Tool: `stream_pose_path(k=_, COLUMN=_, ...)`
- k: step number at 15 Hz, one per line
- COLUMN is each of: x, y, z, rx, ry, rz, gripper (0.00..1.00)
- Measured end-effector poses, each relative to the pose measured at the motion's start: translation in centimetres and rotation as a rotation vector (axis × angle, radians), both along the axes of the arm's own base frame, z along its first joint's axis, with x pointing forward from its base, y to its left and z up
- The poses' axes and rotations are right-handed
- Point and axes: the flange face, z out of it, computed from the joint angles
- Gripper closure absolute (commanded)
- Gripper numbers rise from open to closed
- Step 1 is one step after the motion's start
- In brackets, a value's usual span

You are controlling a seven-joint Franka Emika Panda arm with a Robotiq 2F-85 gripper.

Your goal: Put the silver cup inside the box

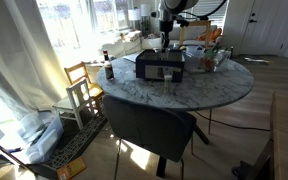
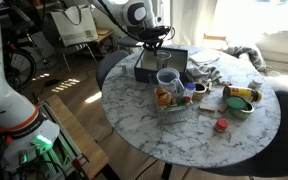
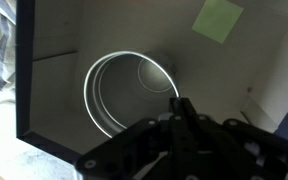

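The gripper (image 3: 181, 112) fills the bottom of the wrist view, its dark fingers meeting at the rim of the silver cup (image 3: 124, 100). It clamps that rim. The cup sits mouth-up inside the box (image 3: 49, 35), near a green note (image 3: 217, 18). In an exterior view the box (image 1: 160, 66) stands on the table (image 1: 204, 92). To finish well, the cup should be settled on the floor, freed gently, and the gripper lifted straight up, clear of the walls.

silver cup (image 3: 127, 100): shiny smooth metal; box (image 1: 156, 70): matt black; table (image 2: 184, 130): polished marble
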Motion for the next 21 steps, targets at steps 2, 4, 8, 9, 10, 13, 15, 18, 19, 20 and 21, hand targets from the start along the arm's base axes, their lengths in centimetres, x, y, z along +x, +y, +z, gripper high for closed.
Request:
stream_pose_path(k=2, x=0.0, y=0.9, z=-0.2, rx=0.006, ry=0.027, rz=0.01, gripper=0.99)
stream_pose_path(k=4, x=0.1, y=1.4, z=-0.2, rx=0.006, ry=0.03, rz=0.019, gripper=0.99)
stream_pose_path(k=8, x=0.4, y=1.4, z=-0.3, rx=-0.022, ry=0.028, rz=0.042, gripper=0.99)
stream_pose_path(k=9, x=0.5, y=1.3, z=-0.4, rx=-0.03, ry=0.028, rz=0.047, gripper=0.99)
stream_pose_path(k=10, x=0.5, y=1.3, z=-0.4, rx=-0.037, ry=0.025, rz=0.053, gripper=0.99)
stream_pose_path(k=13, x=0.6, y=1.3, z=-0.6, rx=-0.055, ry=0.028, rz=0.067, gripper=0.71)
stream_pose_path(k=15, x=0.6, y=1.3, z=-0.9, rx=-0.056, ry=0.031, rz=0.068, gripper=0.63)
stream_pose_path(k=18, x=0.8, y=1.3, z=-0.5, rx=-0.057, ry=0.025, rz=0.069, gripper=0.42)
stream_pose_path(k=19, x=0.8, y=1.4, z=-0.1, rx=-0.053, ry=0.017, rz=0.067, gripper=0.33)
stream_pose_path(k=20, x=0.8, y=1.6, z=0.7, rx=-0.045, ry=0.005, rz=0.065, gripper=0.26)
stream_pose_path(k=21, x=0.8, y=1.8, z=1.6, rx=-0.031, ry=-0.007, rz=0.063, gripper=0.19)
